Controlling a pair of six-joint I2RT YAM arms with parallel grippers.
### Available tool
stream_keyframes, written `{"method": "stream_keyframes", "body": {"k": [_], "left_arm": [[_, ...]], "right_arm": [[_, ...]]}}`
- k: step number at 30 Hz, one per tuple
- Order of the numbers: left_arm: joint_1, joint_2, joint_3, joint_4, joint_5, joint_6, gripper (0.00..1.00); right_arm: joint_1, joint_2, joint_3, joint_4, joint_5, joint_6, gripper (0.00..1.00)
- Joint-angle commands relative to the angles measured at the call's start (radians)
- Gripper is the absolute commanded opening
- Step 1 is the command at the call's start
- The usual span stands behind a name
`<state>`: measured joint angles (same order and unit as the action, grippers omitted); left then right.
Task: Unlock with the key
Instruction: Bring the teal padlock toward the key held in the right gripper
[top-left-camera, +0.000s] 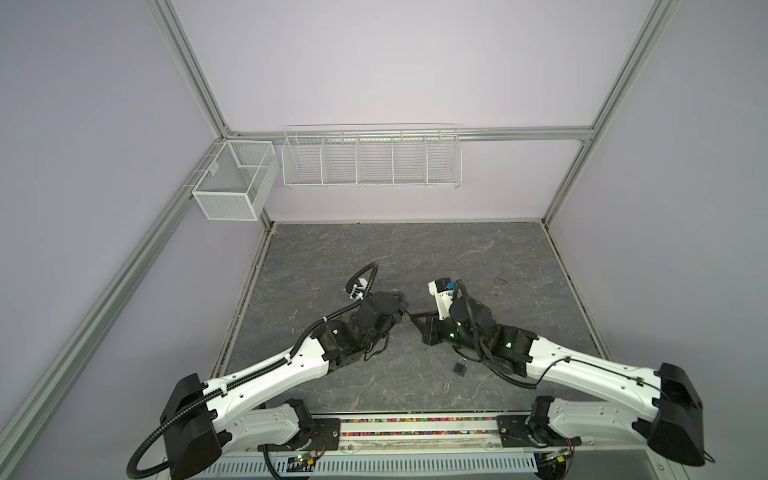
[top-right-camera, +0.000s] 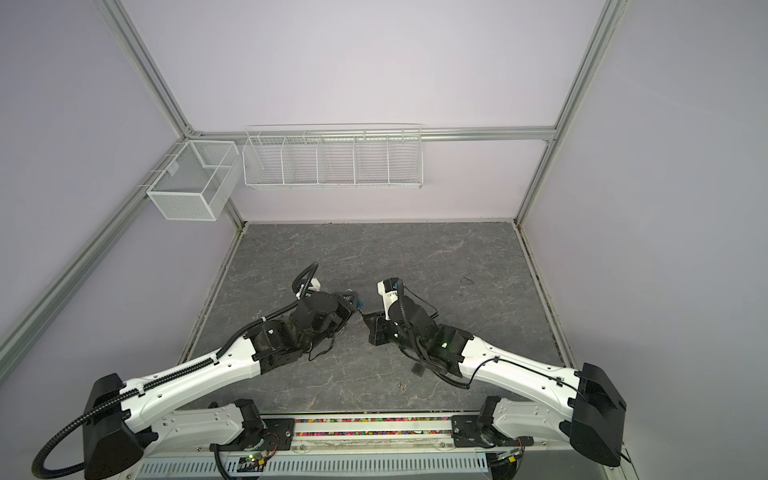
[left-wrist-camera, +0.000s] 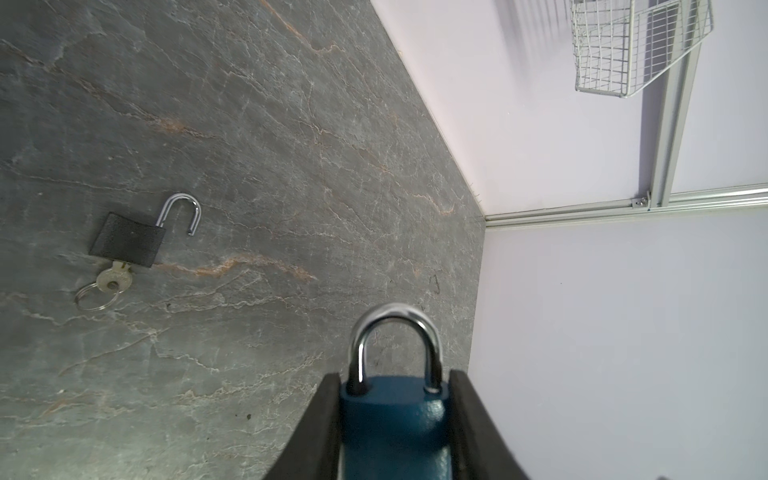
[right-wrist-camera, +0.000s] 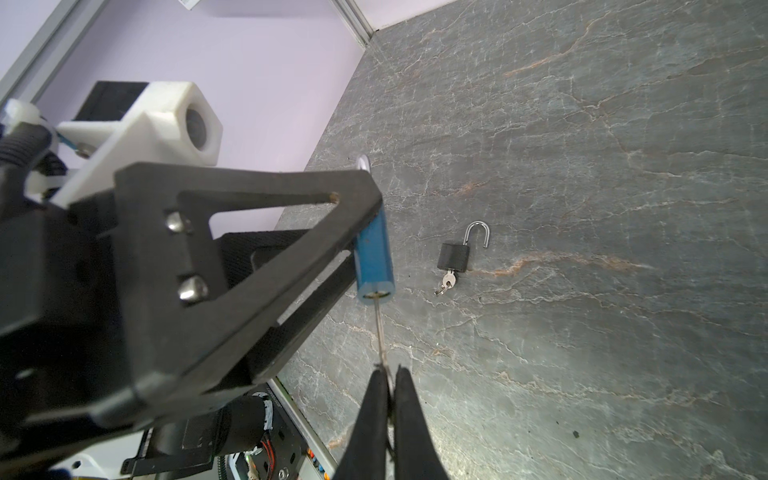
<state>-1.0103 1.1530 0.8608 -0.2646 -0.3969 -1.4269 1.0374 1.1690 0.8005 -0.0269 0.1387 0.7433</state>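
**A:** Where is the lock?

**B:** The blue padlock (left-wrist-camera: 395, 419) is held off the table (right-wrist-camera: 582, 166). The left gripper (left-wrist-camera: 392, 380) has its jaws clamped on the lock's sides. The shackle (left-wrist-camera: 395, 332) is closed and the keyhole end faces the other arm, I think so the key goes straight in.

**A:** And the key?

**B:** The key (right-wrist-camera: 380, 328) has its blade at the blue padlock's keyhole. The right gripper (right-wrist-camera: 388, 374) is pinched shut on its head, probably to twist it. Well apart from the blue padlock, a black padlock (right-wrist-camera: 454, 257) lies open with a second key (right-wrist-camera: 448, 282) in it.

**A:** Any writing?

**B:** None I can read.

The key (right-wrist-camera: 380, 332) sits in the padlock (right-wrist-camera: 374, 257); second padlock (right-wrist-camera: 454, 257) lies on table (right-wrist-camera: 582, 166).
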Motion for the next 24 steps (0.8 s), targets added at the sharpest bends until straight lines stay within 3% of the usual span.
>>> {"method": "stream_keyframes", "body": {"k": [1, 7, 24], "left_arm": [[-0.005, -0.027, -0.001, 0.008, 0.009, -0.065, 0.00], [-0.002, -0.039, -0.025, 0.052, -0.020, -0.141, 0.00], [0.013, -0.042, 0.004, 0.002, -0.060, -0.153, 0.00]], "right_arm": [[0.029, 0.006, 0.036, 0.057, 0.043, -0.031, 0.07], [0.071, 0.003, 0.026, 0.036, 0.095, -0.023, 0.06], [0.101, -0.019, 0.053, -0.083, 0.253, -0.010, 0.06]]}}
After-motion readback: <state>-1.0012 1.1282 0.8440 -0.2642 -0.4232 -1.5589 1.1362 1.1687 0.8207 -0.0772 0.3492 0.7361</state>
